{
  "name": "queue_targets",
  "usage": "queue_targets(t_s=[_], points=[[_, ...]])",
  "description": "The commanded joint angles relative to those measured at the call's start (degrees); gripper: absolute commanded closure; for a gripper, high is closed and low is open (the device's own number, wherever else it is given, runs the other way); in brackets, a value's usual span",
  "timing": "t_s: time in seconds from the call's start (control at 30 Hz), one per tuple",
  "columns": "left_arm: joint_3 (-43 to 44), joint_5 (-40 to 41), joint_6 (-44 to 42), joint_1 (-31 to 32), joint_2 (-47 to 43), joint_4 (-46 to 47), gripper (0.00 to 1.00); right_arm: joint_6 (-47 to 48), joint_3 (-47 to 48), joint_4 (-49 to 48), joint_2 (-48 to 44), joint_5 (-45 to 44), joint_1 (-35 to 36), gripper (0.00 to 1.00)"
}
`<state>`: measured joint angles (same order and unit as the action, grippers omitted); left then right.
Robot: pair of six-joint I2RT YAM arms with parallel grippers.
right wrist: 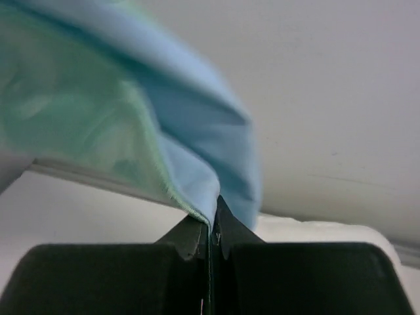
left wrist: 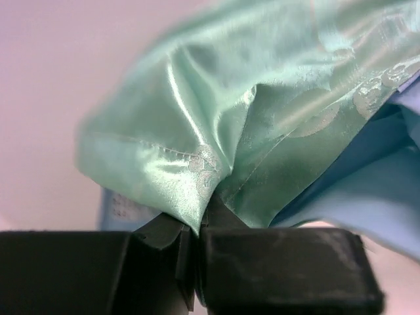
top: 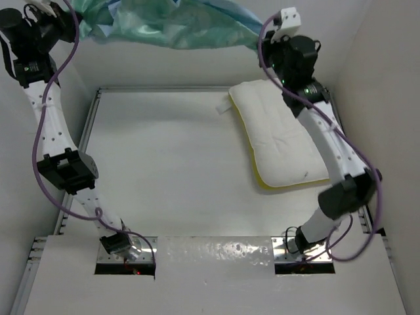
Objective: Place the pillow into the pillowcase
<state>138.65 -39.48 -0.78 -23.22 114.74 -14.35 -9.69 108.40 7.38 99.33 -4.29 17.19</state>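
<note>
I see left gripper [left wrist: 197,230] clamped tight on patterned sea-green edge of soft sea-green and light-blue fabric pillowcase [top: 170,26]. Right gripper [right wrist: 211,226] pinched on its blue hem. Pillowcase hangs slung between both, above far end of white table [top: 164,177]. Puffy white quilted rectangular pillow [top: 282,134], yellow edge beneath, lies flat on table's right side, apart from pillowcase.

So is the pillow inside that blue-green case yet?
Out. The pillow lies bare on the table; the pillowcase hangs lifted beyond it, apart from it.
</note>
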Motion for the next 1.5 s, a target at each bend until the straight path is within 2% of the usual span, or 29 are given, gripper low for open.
queue_targets(t_s=[0.0,0.03,0.07,0.1,0.13,0.17,0.2,0.27,0.4,0.43,0.47,0.5,0.53,0.57,0.6,0.63,0.67,0.7,0.73,0.83,0.87,0.93,0.97,1.0,1.07,1.2,1.23,1.4,1.47], points=[[-8.1,-12.5,-2.0,-0.2,-3.7,-2.4,0.97,13.7,-16.5,-9.5,-9.2,8.1,6.6,1.00],[-11.6,-17.9,-10.0,-0.4,-6.6,-5.3,0.85,20.2,-27.4,-10.2,-14.6,10.3,9.1,1.00],[-14.8,-19.9,-16.0,-0.9,-8.1,-10.2,0.75,22.5,-33.0,-11.6,-17.1,10.4,10.4,0.95],[-20.7,-20.4,-31.0,-1.2,-9.4,-22.4,0.40,25.3,-43.3,-11.6,-19.3,10.5,11.4,0.69],[-23.8,-18.5,-37.7,-1.6,-12.0,-28.9,0.17,25.2,-47.9,-11.1,-22.9,11.1,12.2,0.22],[-27.1,-14.9,-42.6,-1.8,-13.4,-35.9,0.01,23.9,-51.7,-10.0,-24.3,10.4,12.3,0.01],[-33.9,-6.5,-45.5,-1.9,-14.5,-36.7,0.00,18.1,-57.5,-10.0,-25.6,8.0,12.2,0.01],[-39.6,-2.6,-46.8,-4.4,-16.8,-37.6,0.00,15.9,-60.5,-7.6,-28.6,5.2,11.9,0.01],[-36.0,-3.9,-42.7,-7.6,-16.0,-36.9,0.00,13.9,-61.0,-7.6,-31.5,7.3,11.9,0.01],[-35.0,-3.2,-42.1,-7.2,-15.1,-36.5,0.00,14.0,-60.5,-7.6,-31.3,8.3,11.9,0.05],[-33.5,-2.2,-41.7,-5.8,-14.6,-36.0,0.00,14.1,-59.7,-7.7,-30.0,9.6,11.9,0.22],[-33.3,1.0,-41.9,-4.6,-14.3,-36.3,0.29,13.9,-57.0,-7.6,-28.8,10.4,11.9,0.61],[-33.2,2.9,-45.0,-3.2,-13.6,-37.1,0.62,11.2,-55.2,-6.7,-27.1,9.0,11.9,1.00],[-34.5,5.7,-46.1,0.2,-13.2,-37.6,0.86,10.1,-53.6,-4.6,-25.0,8.5,11.9,1.00],[-36.0,12.4,-46.2,1.9,-13.0,-36.6,0.99,7.3,-49.5,-3.6,-20.1,8.3,12.0,1.00],[-37.6,15.3,-46.2,3.5,-11.8,-35.9,0.95,5.9,-46.9,-2.7,-17.4,9.0,12.6,0.67],[-39.7,17.9,-46.4,5.7,-10.7,-35.8,0.76,4.9,-41.0,-0.2,-11.8,10.9,13.0,0.56],[-39.9,17.9,-47.1,6.3,-9.3,-37.0,0.69,2.0,-38.0,1.1,-8.7,12.6,13.5,0.46],[-39.6,17.4,-47.0,6.6,-6.0,-38.4,0.62,-0.1,-34.9,2.2,-6.0,13.5,15.4,0.41],[-38.0,13.7,-50.4,8.5,-1.1,-48.2,0.46,-5.5,-25.7,8.0,3.5,10.5,21.2,0.37],[-41.3,12.8,-54.6,9.2,-1.4,-51.8,0.40,-4.0,-24.0,8.9,5.0,9.1,23.0,0.36],[-47.8,12.2,-59.5,11.6,-5.1,-52.6,0.28,-2.6,-25.2,9.0,7.6,7.2,27.0,0.34],[-55.3,13.2,-60.7,12.6,-7.1,-49.9,0.23,-2.0,-27.9,6.6,8.0,7.7,27.8,0.34],[-58.5,16.3,-62.6,13.4,-10.5,-47.9,0.21,-2.1,-29.3,4.9,8.3,7.8,28.9,0.33],[-66.6,18.9,-64.0,14.6,-13.2,-41.9,0.18,-2.6,-32.4,1.6,9.7,7.5,29.2,0.34],[-71.8,21.5,-63.6,15.1,-14.9,-34.4,0.10,-2.4,-35.4,-1.7,12.9,6.1,30.3,0.37],[-73.6,22.2,-62.4,15.6,-14.7,-29.8,0.08,-1.9,-36.0,-2.9,14.4,5.6,30.4,0.37],[-76.5,25.3,-54.1,16.2,-12.7,-19.2,0.09,-2.4,-35.2,-4.0,19.1,-1.1,30.7,0.39],[-78.3,27.2,-53.0,16.2,-12.1,-15.6,0.15,-2.0,-33.9,-4.7,21.0,-2.1,30.7,0.40]])
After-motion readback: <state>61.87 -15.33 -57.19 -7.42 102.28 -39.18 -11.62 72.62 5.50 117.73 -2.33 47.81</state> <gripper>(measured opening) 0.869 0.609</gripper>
